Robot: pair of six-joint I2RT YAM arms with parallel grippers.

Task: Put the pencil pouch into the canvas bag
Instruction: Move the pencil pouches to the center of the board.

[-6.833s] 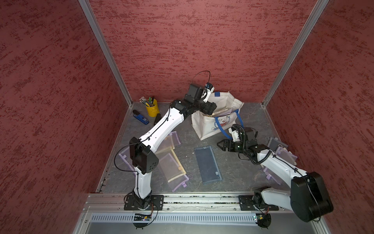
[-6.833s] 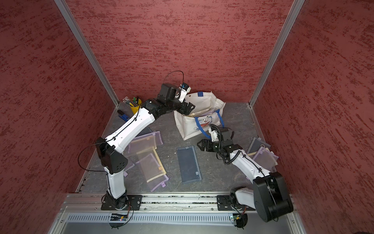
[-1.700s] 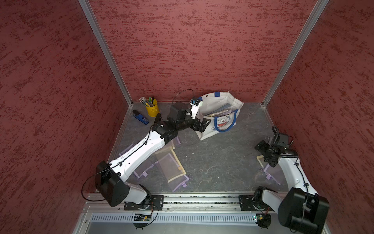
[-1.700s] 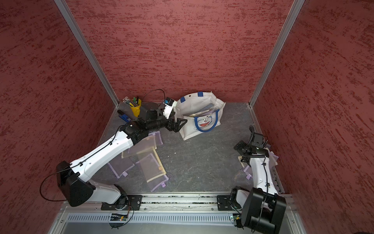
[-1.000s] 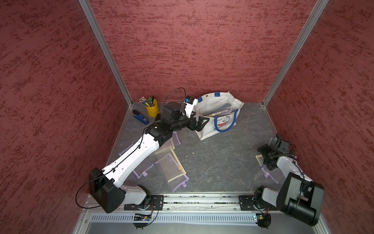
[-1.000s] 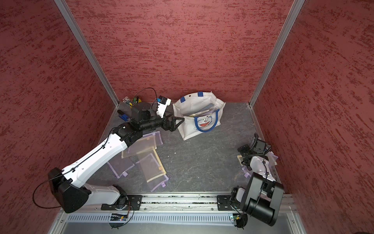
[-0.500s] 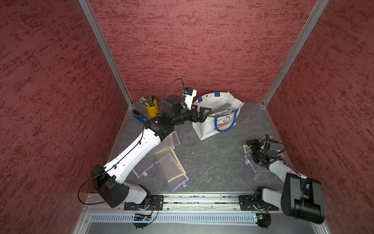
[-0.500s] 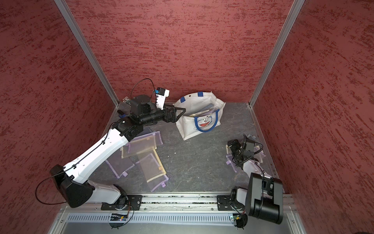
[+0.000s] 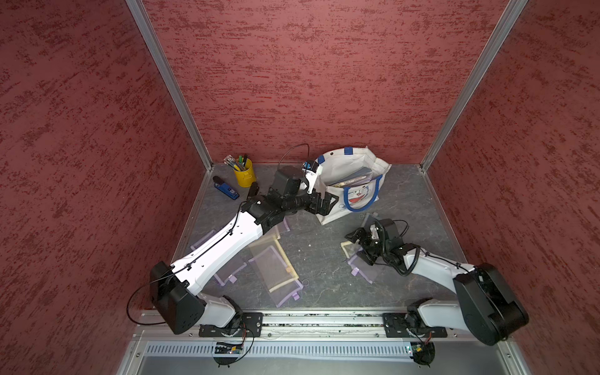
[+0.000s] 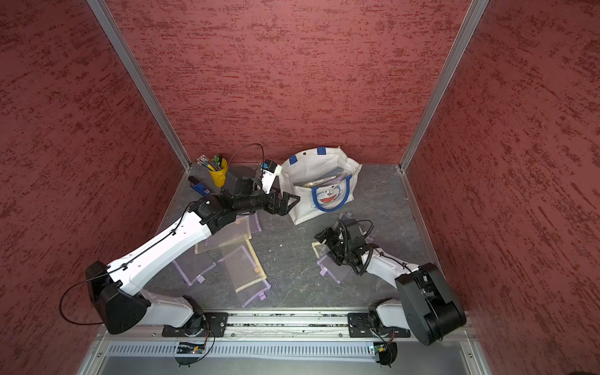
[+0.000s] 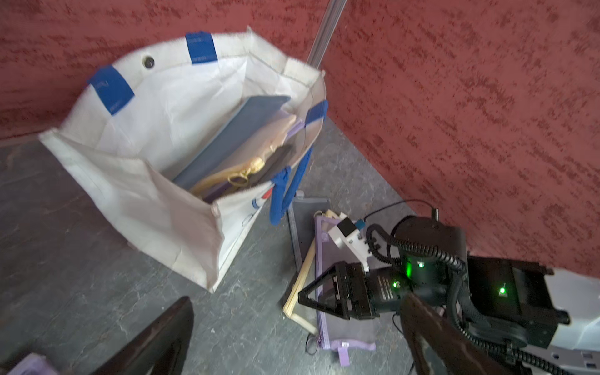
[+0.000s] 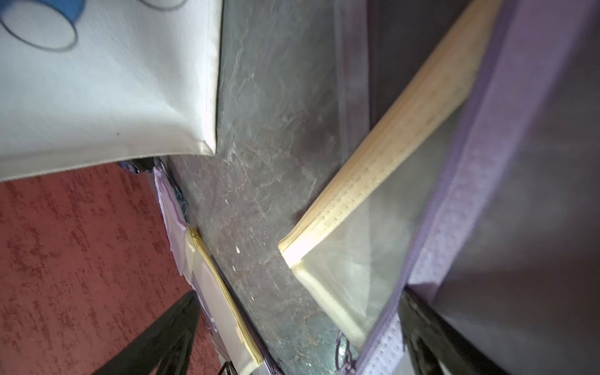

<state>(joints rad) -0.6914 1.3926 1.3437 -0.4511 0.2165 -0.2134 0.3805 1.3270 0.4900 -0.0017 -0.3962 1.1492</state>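
Right fingers spread wide, low over purple-zip pencil pouch. Pouch flat on surface near canvas bag, not gripped. Left fingers wide, at bag's side.

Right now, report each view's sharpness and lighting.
Both top views: sharp, evenly lit, the canvas bag crisp. Left wrist view: the bag slightly motion-smeared, green lights on the right arm blooming. Right wrist view: too close, the purple-edged pouch soft, the cream-edged pouch sharper.

Open white canvas bag, grey pencil pouch seemingly inside.
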